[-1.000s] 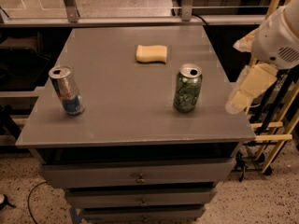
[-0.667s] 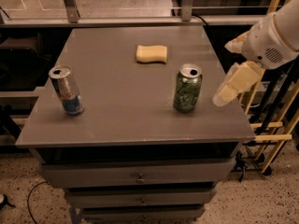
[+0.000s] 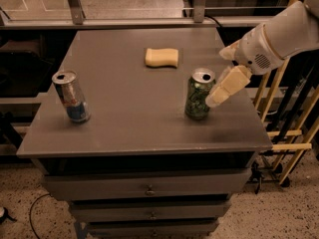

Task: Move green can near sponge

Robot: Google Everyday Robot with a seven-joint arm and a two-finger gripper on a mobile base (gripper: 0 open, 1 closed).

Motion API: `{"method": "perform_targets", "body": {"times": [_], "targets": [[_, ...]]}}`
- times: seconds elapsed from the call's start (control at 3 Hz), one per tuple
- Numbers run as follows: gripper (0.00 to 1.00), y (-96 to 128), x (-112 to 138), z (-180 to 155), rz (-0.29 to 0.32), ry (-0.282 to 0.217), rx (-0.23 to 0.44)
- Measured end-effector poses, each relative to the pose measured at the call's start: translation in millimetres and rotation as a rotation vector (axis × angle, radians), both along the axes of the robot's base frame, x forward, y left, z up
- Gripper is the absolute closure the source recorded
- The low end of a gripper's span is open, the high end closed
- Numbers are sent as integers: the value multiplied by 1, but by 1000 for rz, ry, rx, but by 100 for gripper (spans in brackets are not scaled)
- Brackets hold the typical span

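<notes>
The surface [image 3: 124, 128] carries everything. The jaws hang spread and empty, closer in than a second ago, one tip just beside the green can [image 3: 198, 101]. The blue can [image 3: 72, 97] and the sponge [image 3: 162, 57] sit well apart from them.

— What has moved?
— Only the gripper [image 3: 221, 85]. It hung well to the right of the green can [image 3: 199, 94]; now it has swung in and sits just beside the can's right side.
</notes>
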State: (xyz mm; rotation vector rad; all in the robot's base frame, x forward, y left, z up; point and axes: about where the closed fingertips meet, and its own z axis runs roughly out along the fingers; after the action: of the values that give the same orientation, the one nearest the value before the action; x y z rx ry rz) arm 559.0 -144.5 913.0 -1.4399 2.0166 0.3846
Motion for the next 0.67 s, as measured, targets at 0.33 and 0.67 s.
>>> {"method": "perform_targets", "body": {"times": [0.33,0.67], "targets": [[0,16,9,-7,28,3,18],[0,22,10,-10,40,3,20]]}}
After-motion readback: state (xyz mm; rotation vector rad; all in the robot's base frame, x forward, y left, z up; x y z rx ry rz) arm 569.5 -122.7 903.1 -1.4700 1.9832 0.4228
